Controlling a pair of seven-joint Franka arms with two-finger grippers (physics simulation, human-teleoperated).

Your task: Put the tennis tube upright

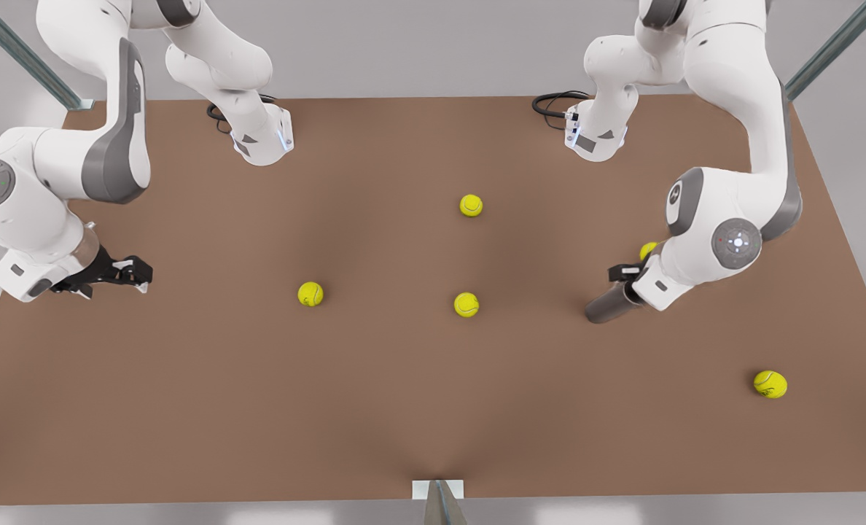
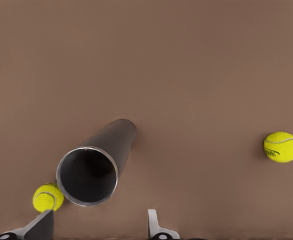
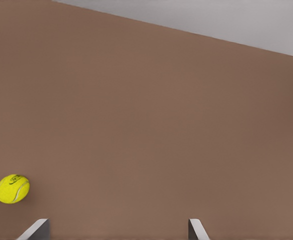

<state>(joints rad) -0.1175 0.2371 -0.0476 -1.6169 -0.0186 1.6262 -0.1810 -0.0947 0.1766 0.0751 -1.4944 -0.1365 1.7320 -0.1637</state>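
Brown desk (image 1: 375,408) under everything; tube (image 1: 609,306) standing upright at the front view's right, open silvery rim facing the left hand (image 2: 99,226); left hand just behind that rim, fingers apart, gripping nothing; right hand (image 1: 123,275) waiting at the front view's left, likewise released; ball (image 2: 48,197) near the tube.

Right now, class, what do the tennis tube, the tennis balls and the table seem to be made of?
Tennis tube: smooth dark grey wall, perhaps plastic or metal; the bright silvery rim at its open end looks metallic.
Tennis balls: matt yellow-green with a curved seam line, seemingly felt.
Table: flat, even brown and matt; the material is unclear.
The left gripper is near the tube's open end.
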